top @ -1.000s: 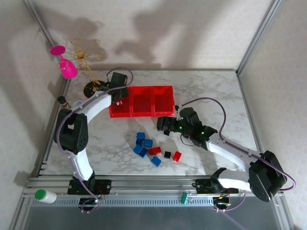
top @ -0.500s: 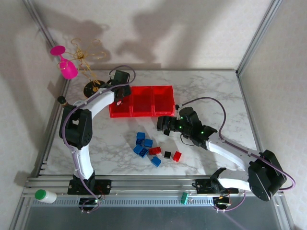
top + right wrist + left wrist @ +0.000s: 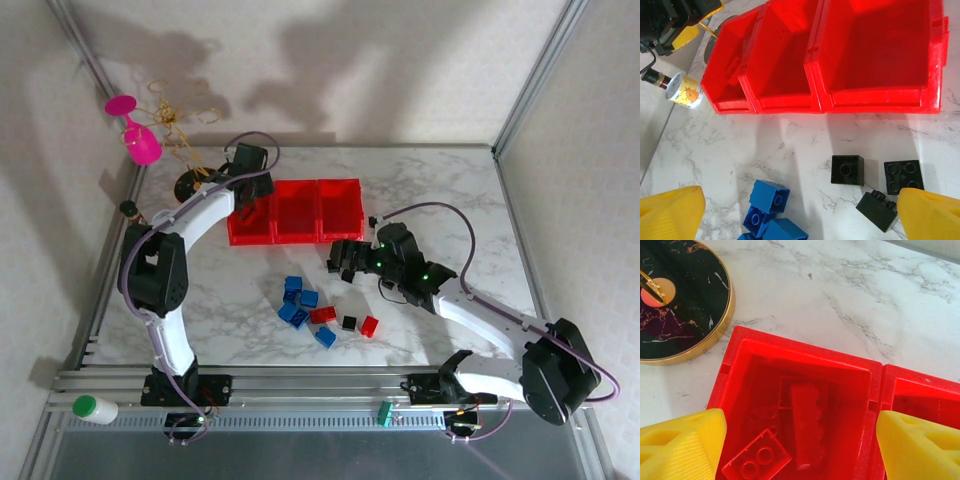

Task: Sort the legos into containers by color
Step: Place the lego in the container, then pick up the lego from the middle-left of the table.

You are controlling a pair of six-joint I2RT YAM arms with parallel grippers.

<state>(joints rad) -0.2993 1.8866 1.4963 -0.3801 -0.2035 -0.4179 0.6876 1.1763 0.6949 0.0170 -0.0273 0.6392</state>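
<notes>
Three joined red containers [image 3: 296,210] stand mid-table. My left gripper [image 3: 246,205] hangs open over the left container [image 3: 800,365], yellow fingers [image 3: 682,445] spread wide. Inside lie an oblong red lego [image 3: 809,422] and a square red lego [image 3: 756,460]. My right gripper [image 3: 338,260] is open just in front of the containers [image 3: 825,55], nothing between its fingers [image 3: 670,212]. Beneath it lie three black legos [image 3: 847,170], [image 3: 904,176], [image 3: 879,210] and blue legos [image 3: 769,200]. On the table sit a blue cluster [image 3: 296,300], two red legos [image 3: 323,315], [image 3: 369,326] and a black one [image 3: 348,322].
A black round base with a gold rim [image 3: 675,305] sits just behind-left of the left container. A small tin can [image 3: 684,91] stands to its left. A pink glass [image 3: 140,140] and a gold wire stand [image 3: 180,110] are at the back left.
The left wrist has shifted slightly toward the back over the left container. The right gripper has stayed almost in place. The legos on the table have not moved.
</notes>
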